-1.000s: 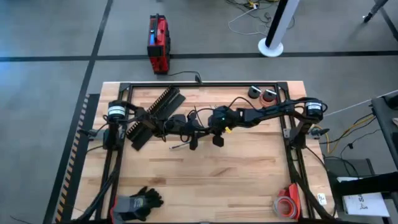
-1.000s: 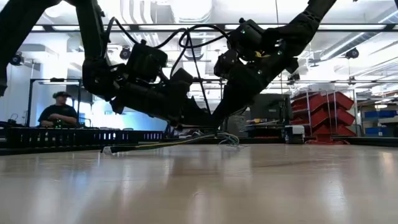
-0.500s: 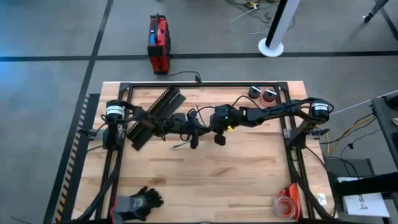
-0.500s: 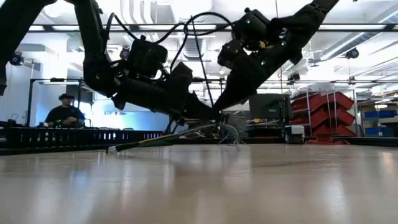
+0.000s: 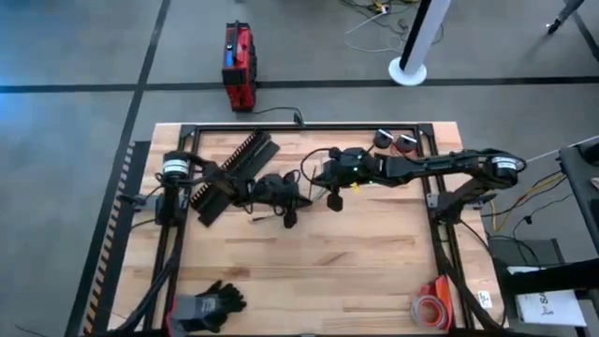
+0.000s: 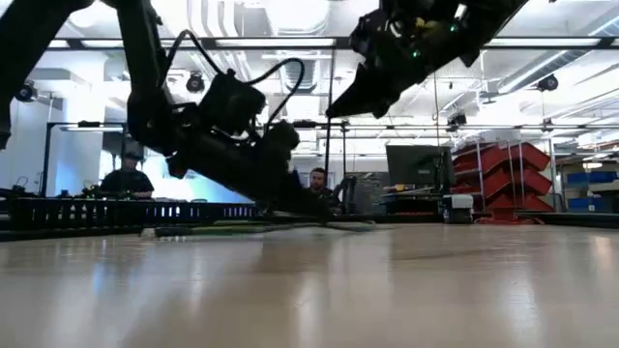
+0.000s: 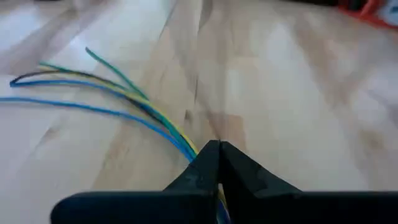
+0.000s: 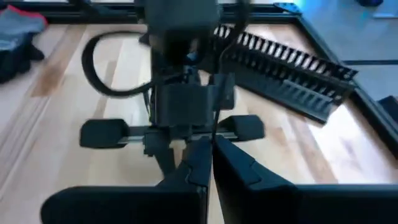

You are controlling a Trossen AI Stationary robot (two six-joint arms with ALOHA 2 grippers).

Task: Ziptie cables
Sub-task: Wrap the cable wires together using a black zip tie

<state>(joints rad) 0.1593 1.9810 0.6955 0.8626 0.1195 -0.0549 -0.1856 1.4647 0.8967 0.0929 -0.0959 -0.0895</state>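
Note:
The cables (image 7: 124, 93) are thin blue, green, yellow and black wires, fanned apart at their free end and lying flat on the table (image 5: 309, 271) in the low view (image 6: 193, 230). My left gripper (image 7: 219, 146) is shut on their bunched end, low over the table's middle (image 5: 284, 197). My right gripper (image 8: 210, 144) hangs raised just right of it (image 6: 334, 111) and is shut on a thin black strand (image 6: 326, 169). That strand runs straight down to the spot in front of my left gripper. My left gripper pinches the cables' bunched end (image 7: 196, 149) between its two fingertips, coming low from the table's left. The wires lie along the fingers and fan out beyond them, resting on the table. My right gripper pinches the upper end of the thin black strand (image 8: 214, 127) at its fingertips, slanting down from the right. The strand hangs taut and upright below it; its lower end is hidden by my left gripper.
A long black slotted strip (image 5: 234, 168) lies at the far left behind my left arm. Dark gloves (image 5: 211, 301) sit at the near left, a tape roll (image 5: 430, 309) at the near right and small round parts (image 5: 398, 140) at the far right. People (image 6: 126, 179) show beyond the table.
My right gripper has risen well above the table and drawn back toward the far right, staying shut, so the black strand now stands taut. The cables' held end, tilted up half a second ago, has come down flat. The cables have shifted a little toward the left.

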